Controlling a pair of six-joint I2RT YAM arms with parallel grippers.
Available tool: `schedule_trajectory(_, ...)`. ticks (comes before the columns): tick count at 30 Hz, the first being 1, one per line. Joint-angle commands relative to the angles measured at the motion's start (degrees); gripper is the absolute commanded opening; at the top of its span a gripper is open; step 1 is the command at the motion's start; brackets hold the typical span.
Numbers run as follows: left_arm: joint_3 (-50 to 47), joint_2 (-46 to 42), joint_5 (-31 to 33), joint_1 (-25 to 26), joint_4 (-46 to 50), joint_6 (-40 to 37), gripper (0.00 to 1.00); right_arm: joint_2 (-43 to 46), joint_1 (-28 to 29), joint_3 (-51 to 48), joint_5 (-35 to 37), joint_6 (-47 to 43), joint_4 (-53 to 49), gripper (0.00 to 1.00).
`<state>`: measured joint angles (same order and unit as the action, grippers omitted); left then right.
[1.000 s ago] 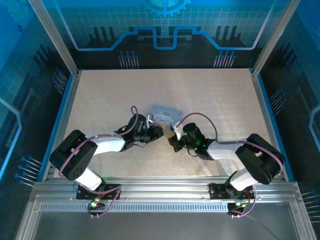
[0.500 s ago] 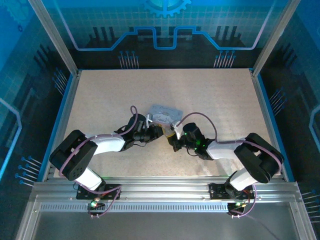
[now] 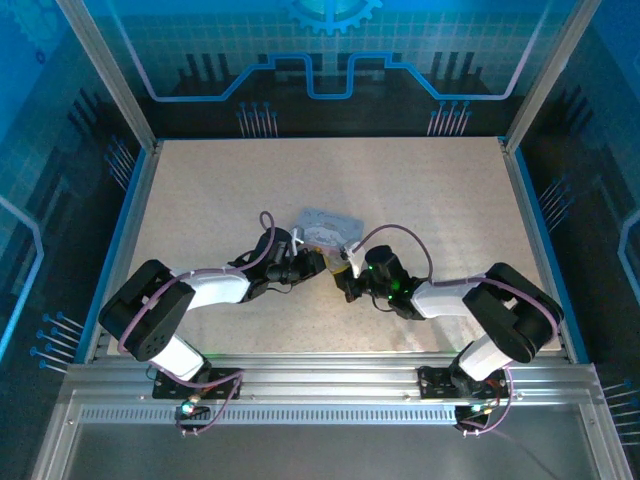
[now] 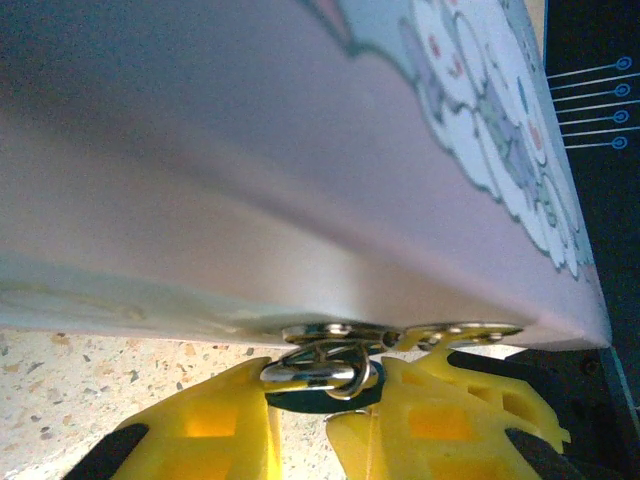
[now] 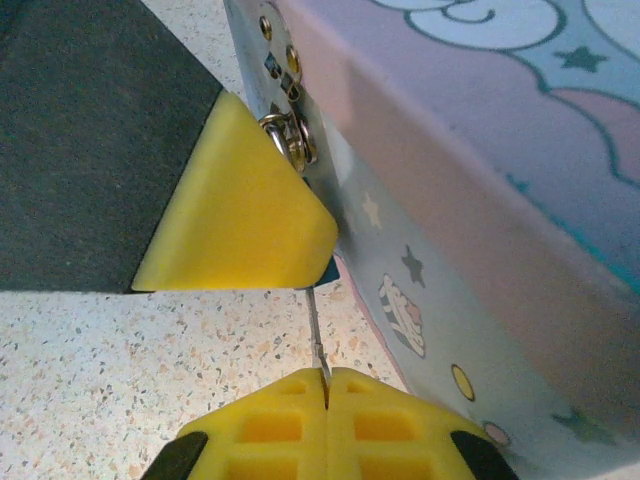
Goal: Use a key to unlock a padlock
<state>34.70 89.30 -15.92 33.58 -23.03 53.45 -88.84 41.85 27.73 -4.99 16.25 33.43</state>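
Note:
The padlock (image 4: 318,386) hangs by its silvery shackle from the hasp (image 4: 345,332) of the tin box. Its dark body sits between the yellow fingers of my left gripper (image 4: 325,410), which is shut on it. In the right wrist view my right gripper (image 5: 325,385) is shut on the slim pale key (image 5: 314,325). The key's blade runs up to a dark sliver of the padlock (image 5: 331,270) under the left gripper's yellow finger (image 5: 235,215); its tip is hidden there. From above, the left gripper (image 3: 318,262) and right gripper (image 3: 343,268) meet at the box's near edge.
The pale lavender cartoon-lidded tin box (image 3: 325,228) lies mid-table, just beyond both grippers, and its side wall (image 5: 470,260) stands close to the right of the key. The speckled tabletop (image 3: 430,190) spreads around it. Blue rails (image 3: 128,240) edge the table.
The right arm has edged slightly left toward the left gripper. The left arm and the box have stayed put.

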Motion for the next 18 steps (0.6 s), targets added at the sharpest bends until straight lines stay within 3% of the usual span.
schedule_trajectory(1, -0.42, -0.22, -3.81, 1.31, -1.06, 1.57, 0.2, -0.64, -0.26, 1.55, 0.45, -0.28, 7.49, 0.03)
schedule_trajectory(18, -0.4, -0.84, -3.5, 1.57, -0.54, 1.98, 0.2, -0.76, -0.55, 1.54, -1.22, 0.98, 12.1, 0.03)
